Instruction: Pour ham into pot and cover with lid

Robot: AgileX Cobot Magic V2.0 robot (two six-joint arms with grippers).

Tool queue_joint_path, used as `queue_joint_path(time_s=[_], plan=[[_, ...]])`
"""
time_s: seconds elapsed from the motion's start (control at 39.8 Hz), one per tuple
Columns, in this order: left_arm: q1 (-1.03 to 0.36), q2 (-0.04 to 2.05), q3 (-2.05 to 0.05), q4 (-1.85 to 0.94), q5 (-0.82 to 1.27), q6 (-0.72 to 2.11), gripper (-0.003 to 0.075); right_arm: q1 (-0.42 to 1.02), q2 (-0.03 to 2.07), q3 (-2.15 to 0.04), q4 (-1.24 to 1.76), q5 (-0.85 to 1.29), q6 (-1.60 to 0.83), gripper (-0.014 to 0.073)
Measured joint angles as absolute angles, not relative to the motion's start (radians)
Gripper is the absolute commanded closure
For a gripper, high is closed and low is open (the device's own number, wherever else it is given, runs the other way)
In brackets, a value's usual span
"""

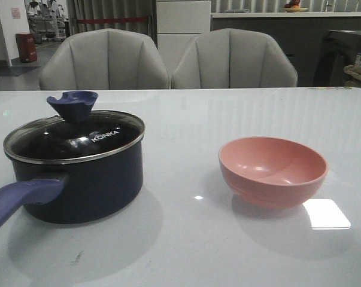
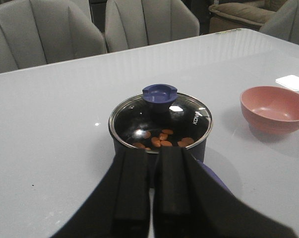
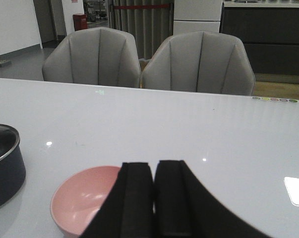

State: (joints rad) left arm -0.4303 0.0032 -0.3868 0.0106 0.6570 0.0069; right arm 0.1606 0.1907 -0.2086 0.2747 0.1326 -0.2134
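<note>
The dark pot (image 1: 87, 182) stands at the left of the white table with its purple-blue handle (image 1: 18, 200) pointing toward me. The glass lid (image 1: 78, 137) with its purple-blue knob (image 1: 72, 105) sits on the pot. In the left wrist view the ham (image 2: 161, 140), several orange-pink slices, lies inside the pot (image 2: 199, 146) under the lid (image 2: 160, 116). My left gripper (image 2: 151, 153) is shut and empty, hovering just before the pot. My right gripper (image 3: 153, 166) is shut and empty beside the pink bowl (image 3: 82, 198). Neither gripper shows in the front view.
The empty pink bowl (image 1: 272, 170) stands right of the pot. Two grey chairs (image 1: 105, 60) stand behind the table's far edge. A bright light patch (image 1: 327, 213) lies on the table near the bowl.
</note>
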Motion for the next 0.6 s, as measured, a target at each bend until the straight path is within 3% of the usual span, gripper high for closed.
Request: queue_joint_path(time_s=[0.25, 0.6], plan=[[-0.405, 0.003, -0.302, 0.022, 0.552, 0.007, 0.0607, 0.161, 0.191, -0.209, 0.275, 0.133, -0.213, 0.0442], [-0.092, 0.003, -0.096, 0.025, 0.343, -0.007, 0.0607, 0.161, 0.191, -0.209, 0.275, 0.133, -0.213, 0.0442]])
